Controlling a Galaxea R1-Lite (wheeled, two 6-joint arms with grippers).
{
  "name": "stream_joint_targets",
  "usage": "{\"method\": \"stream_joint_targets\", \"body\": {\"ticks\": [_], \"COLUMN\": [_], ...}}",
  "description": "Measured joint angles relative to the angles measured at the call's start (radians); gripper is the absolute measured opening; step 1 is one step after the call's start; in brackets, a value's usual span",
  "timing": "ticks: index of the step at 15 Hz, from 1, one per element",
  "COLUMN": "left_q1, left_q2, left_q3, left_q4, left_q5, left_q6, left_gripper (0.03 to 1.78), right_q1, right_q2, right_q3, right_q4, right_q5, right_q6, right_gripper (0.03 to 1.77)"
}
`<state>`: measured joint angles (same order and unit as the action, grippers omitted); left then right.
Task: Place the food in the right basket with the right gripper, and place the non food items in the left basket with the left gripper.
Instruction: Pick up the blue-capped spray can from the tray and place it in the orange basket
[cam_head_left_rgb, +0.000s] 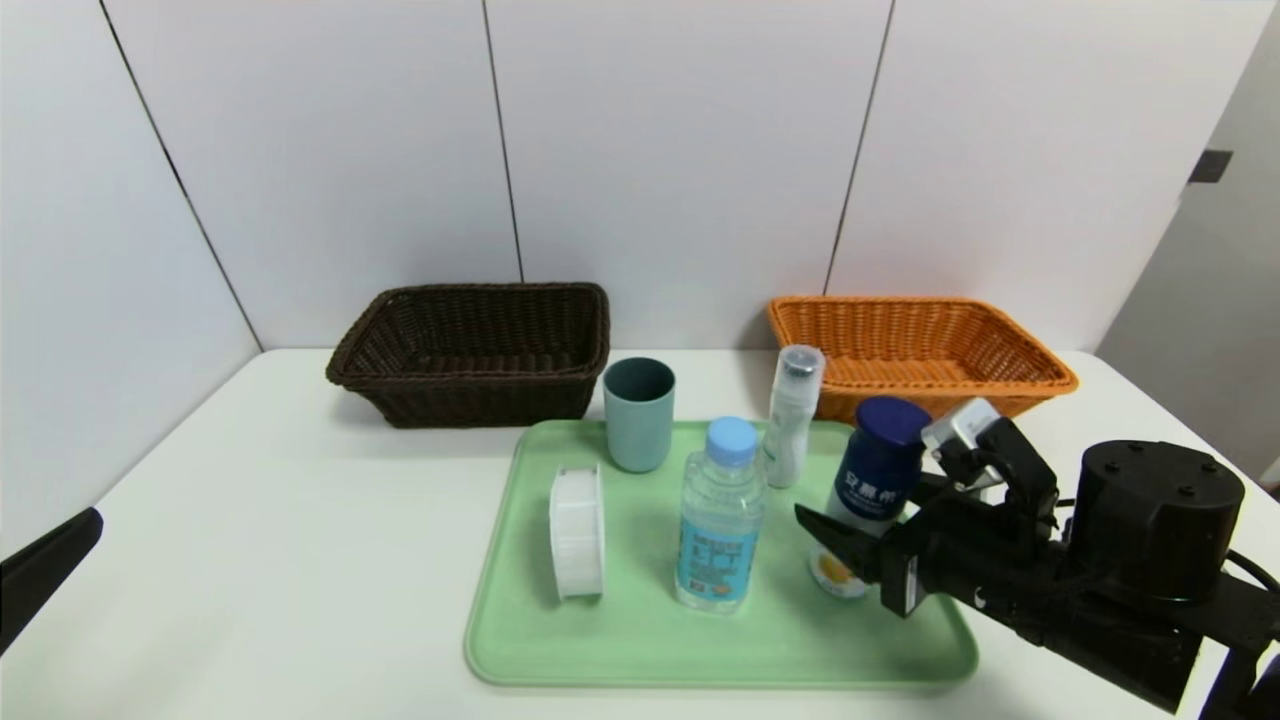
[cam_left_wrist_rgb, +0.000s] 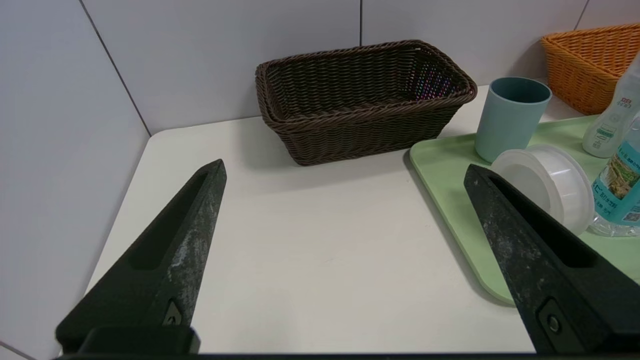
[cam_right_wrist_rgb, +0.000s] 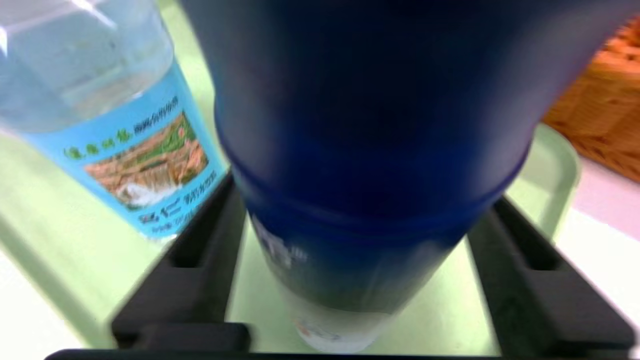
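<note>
On the green tray (cam_head_left_rgb: 640, 640) stand the food, a clear water bottle (cam_head_left_rgb: 720, 520) and a taller white bottle with navy cap (cam_head_left_rgb: 880, 470). My right gripper (cam_head_left_rgb: 855, 510) reaches in low from the right, one finger on each side of the navy-capped bottle (cam_right_wrist_rgb: 370, 125), which stands on the tray. The non food items share the tray: a teal-grey cup (cam_head_left_rgb: 638, 415), a round white case (cam_head_left_rgb: 577, 532) on edge, and a slim white bottle (cam_head_left_rgb: 792, 415). My left gripper (cam_left_wrist_rgb: 345, 167) hangs open over bare table at the front left, holding nothing.
The dark brown left basket (cam_head_left_rgb: 470, 395) sits at the back left and the orange right basket (cam_head_left_rgb: 900, 340) at the back right, both against the white wall. Bare white table lies between my left gripper and the tray's left edge (cam_left_wrist_rgb: 445, 165).
</note>
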<state>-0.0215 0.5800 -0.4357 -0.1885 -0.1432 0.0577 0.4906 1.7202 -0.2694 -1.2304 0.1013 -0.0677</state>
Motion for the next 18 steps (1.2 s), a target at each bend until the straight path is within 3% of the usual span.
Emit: {"method": "stream_joint_targets", "body": {"ticks": [2,4,14,18], "left_q1": [0.000,0.000,-0.001,-0.001], "left_q2": [-0.001,-0.004,-0.007,-0.008], "left_q3": [0.003,0.006,0.030,0.042], "left_q4": [0.000,0.000,-0.001,-0.003], "left_q5": [0.000,0.000,0.002,0.003], "left_q6": [0.000,0.000,0.000,0.000], "left_gripper": [1.69,1.69,1.69,1.69], "right_q1": [0.000,0.000,0.000,-0.006], "right_q2": [0.005,0.007,-0.037,-0.138], "right_q3": [0.003,0.006,-0.023,-0.129], "right_q4": [-0.021,-0.023,-0.003,0.160], "right_q5": [-0.003,-0.003,-0.006,-0.015], "right_q6": [0.000,-0.001,-0.002,0.000], "right_gripper": [0.95,0.82,0.82,0.82]}}
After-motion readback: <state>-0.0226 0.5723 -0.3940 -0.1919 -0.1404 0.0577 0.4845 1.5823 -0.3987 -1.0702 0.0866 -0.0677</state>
